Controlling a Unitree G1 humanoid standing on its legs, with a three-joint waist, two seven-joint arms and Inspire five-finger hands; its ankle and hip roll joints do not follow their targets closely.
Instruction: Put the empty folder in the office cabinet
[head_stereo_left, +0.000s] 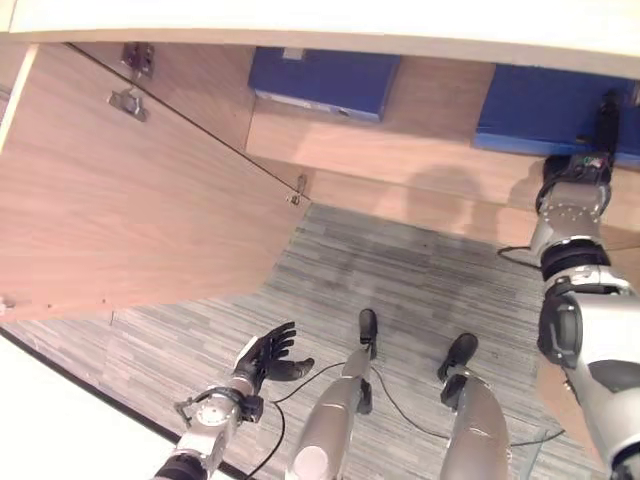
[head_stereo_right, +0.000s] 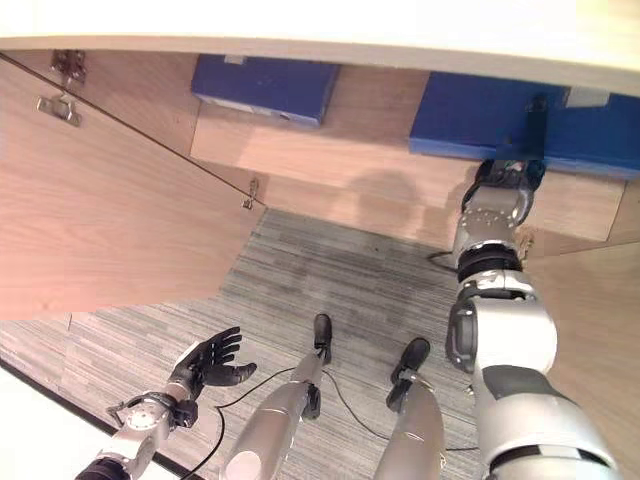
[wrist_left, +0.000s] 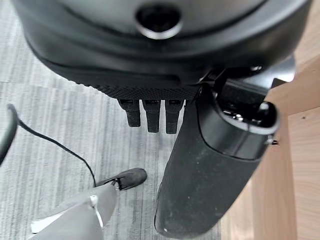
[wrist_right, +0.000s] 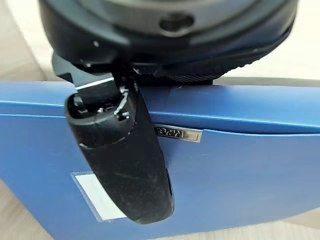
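Two blue folders in the open wooden cabinet (head_stereo_left: 420, 140), well apart on the same shelf: one folder (head_stereo_left: 322, 80) toward the left, lying alone and untouched, and the other folder (head_stereo_right: 470, 115) toward the right, met by the right hand (head_stereo_right: 503, 190). One cabinet door (head_stereo_left: 120, 200) swung wide open on the left side, with two metal hinge fittings (head_stereo_left: 130, 98) near its upper edge and a third small fitting (head_stereo_left: 297, 192) down by the cabinet's lower corner. One stretch of grey striped carpet (head_stereo_left: 420, 270) below the cabinet front. Two robot hands. Right hand raised up to the shelf and touching the right-hand folder, with the thumb (wrist_right: 125, 160) laid straight and flat along the folder's blue face, just beside a small metal plate (wrist_right: 178, 133) and partly over a white label pocket (wrist_right: 97, 197). Rest of that hand's fingers hidden by the folder, so cannot tell whether curled round it or straight, nor whether pinching it against the thumb. Left hand (head_stereo_left: 265, 355) hanging low over the carpet, well away from the cabinet and both folders, fingers spread and relaxed, thumb standing out to the side, holding nothing and touching nothing. Right-hand folder resting inside the cabinet on the wooden shelf, label side facing the robot.
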